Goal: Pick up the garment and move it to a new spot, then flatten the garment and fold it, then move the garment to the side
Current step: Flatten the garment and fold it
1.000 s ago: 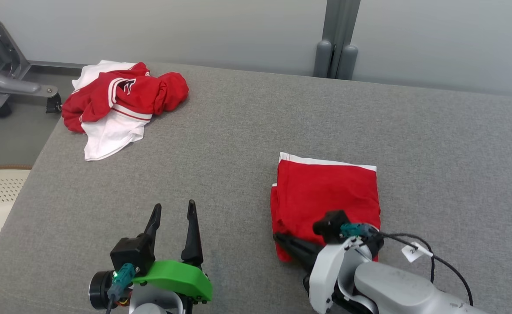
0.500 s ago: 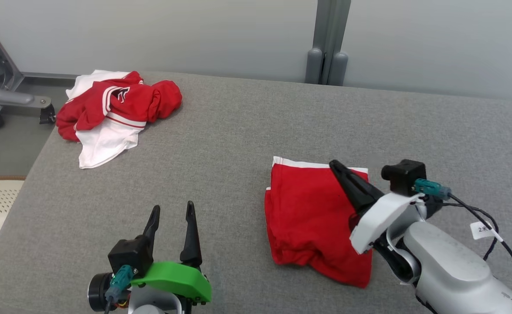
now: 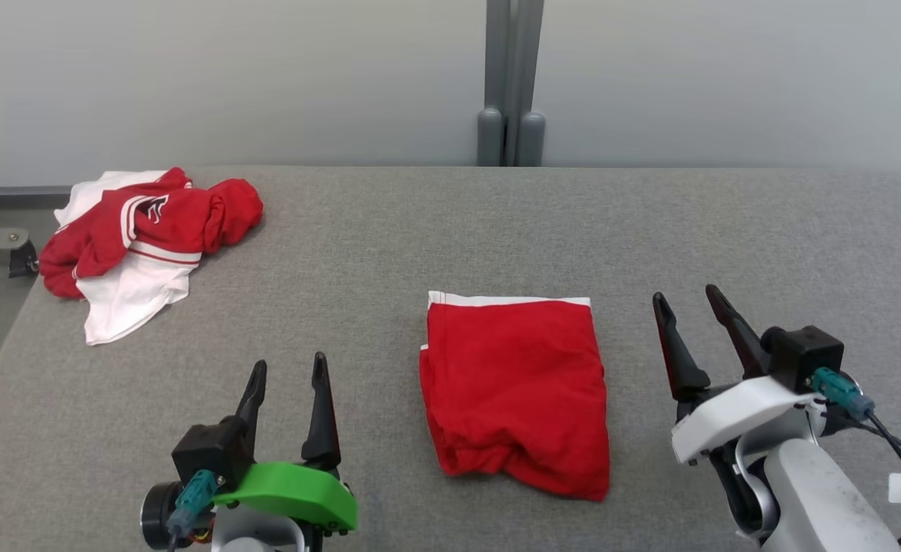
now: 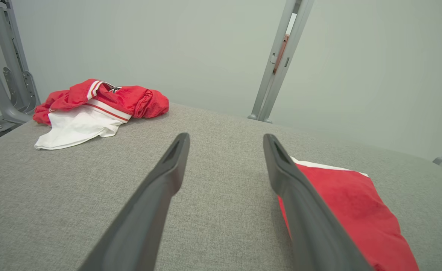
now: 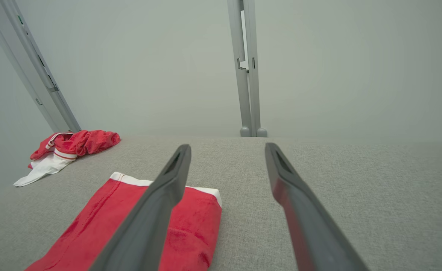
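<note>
The garment (image 3: 515,391), red with a white band along its far edge, lies folded into a rough rectangle near the middle of the grey padded table (image 3: 419,230). It shows at the lower right in the left wrist view (image 4: 348,210) and at the lower left in the right wrist view (image 5: 138,222). My left gripper (image 3: 287,366) stands open at the lower left, apart from the garment, nothing between its fingers. My right gripper (image 3: 685,297) stands open to the garment's right, clear of it and holding nothing.
A crumpled heap of red and white clothes (image 3: 139,238) lies at the table's far left corner, also seen in the wrist views (image 4: 93,109) (image 5: 66,150). A grey post (image 3: 510,84) stands behind the table's far edge against the pale wall.
My right gripper has lifted off the garment, swung to the right of it and opened. The head camera has turned, shifting the whole scene left. The left gripper has stayed put.
</note>
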`<state>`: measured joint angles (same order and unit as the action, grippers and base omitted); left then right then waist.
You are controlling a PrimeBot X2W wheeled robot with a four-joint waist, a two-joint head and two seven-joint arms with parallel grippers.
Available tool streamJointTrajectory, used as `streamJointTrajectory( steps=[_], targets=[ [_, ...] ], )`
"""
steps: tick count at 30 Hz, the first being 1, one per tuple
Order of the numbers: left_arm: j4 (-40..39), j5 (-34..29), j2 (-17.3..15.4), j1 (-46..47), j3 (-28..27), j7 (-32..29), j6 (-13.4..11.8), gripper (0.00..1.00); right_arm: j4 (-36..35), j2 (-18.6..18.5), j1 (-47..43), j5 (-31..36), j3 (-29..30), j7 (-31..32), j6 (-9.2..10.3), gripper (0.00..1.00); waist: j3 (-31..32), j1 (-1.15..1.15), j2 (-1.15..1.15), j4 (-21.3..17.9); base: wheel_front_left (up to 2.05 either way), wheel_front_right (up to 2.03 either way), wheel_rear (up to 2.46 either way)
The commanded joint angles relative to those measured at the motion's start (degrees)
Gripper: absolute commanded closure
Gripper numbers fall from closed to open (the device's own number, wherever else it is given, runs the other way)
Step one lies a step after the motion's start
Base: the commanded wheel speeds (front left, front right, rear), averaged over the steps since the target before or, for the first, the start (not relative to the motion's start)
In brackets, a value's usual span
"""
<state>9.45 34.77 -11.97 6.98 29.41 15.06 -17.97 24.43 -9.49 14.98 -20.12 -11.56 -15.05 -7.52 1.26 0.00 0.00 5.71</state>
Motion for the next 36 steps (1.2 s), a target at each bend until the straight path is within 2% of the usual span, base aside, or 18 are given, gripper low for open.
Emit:
streamJointTrajectory(
  steps=[1,5,12,22,36],
  targets=[
    [0.2,-0.9,0.1,-1.4,-0.9,0.1,0.5,0.0,-1.3,1.0,-1.9,1.7,1.1,-0.2,0.06,0.0,1.1,0.0,0.0,-2.1,0.0,0.0,0.0],
    [0.3,-2.7,0.7,-3.1,-3.1,0.1,1.6,0.0,-4.7,3.5,-5.8,5.7,4.4,-0.2,0.06,0.0,1.6,0.0,0.0,-3.7,0.0,0.0,0.0],
    [1.6,-5.8,1.9,-6.6,-6.0,0.1,3.9,0.0,-9.4,6.3,-11.5,7.9,9.0,-0.2,0.06,0.0,2.4,0.0,0.0,-4.2,0.0,0.0,0.0],
    [3.5,-9.1,4.2,-7.6,-8.3,0.1,6.3,0.0,-10.6,6.5,-14.0,7.1,8.7,0.3,0.06,0.0,2.7,0.0,0.0,-3.8,0.0,0.0,0.0],
    [4.3,-11.8,6.0,-7.8,-10.6,0.1,7.7,0.0,-9.7,6.6,-13.7,7.1,9.0,0.5,0.06,0.0,2.3,0.0,0.0,-3.4,0.0,0.0,0.0]
  ],
)
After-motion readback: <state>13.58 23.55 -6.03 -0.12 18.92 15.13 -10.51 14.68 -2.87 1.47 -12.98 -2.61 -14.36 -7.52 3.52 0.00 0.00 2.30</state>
